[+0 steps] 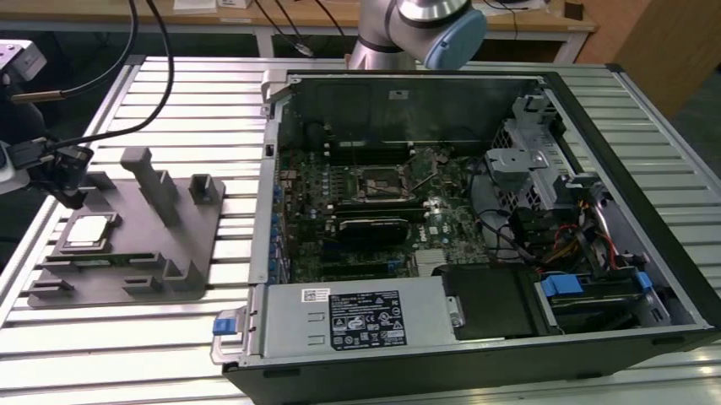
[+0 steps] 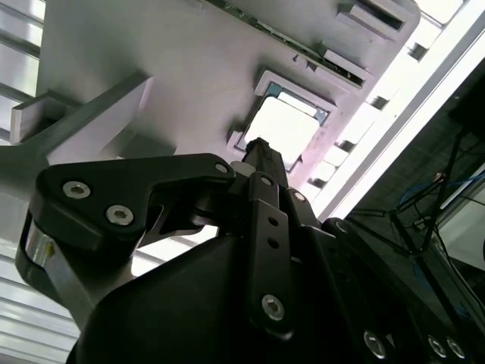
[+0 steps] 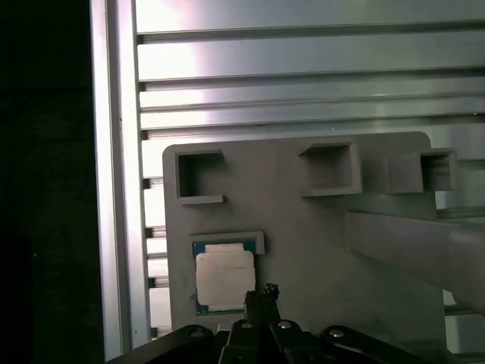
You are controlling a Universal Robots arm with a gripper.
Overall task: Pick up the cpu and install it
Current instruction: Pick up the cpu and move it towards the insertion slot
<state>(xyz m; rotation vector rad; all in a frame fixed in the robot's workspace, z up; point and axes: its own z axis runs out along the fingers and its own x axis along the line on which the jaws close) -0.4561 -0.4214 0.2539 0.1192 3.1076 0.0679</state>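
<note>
Cpu [image 3: 223, 277] pickup is not yet done: the chip lies in its recess and nothing is between the jaws. The gripper [image 3: 261, 294] hovers over the chip's edge, and in both wrist views the jaws look clenched together, thin tip against thin tip, empty. Whether the tip touches the chip I cannot tell.

The cpu sits flat, metal side up, in a shallow square pocket of the grey holder plate [image 3: 303, 227]. I judge it to be light, stiff and thin, with a smooth top that may slip. Its underside and corners are probably delicate, so the hold should be on two opposite edges of the darker rim, kept level. The pocket walls are close around it, which leaves little space for the jaws.

The holder plate rests on the ribbed metal worktop [image 1: 169, 337], at the exterior view's left. The open computer case [image 1: 631, 219] with its motherboard socket [image 1: 377, 184] stands well apart, toward that view's right.
</note>
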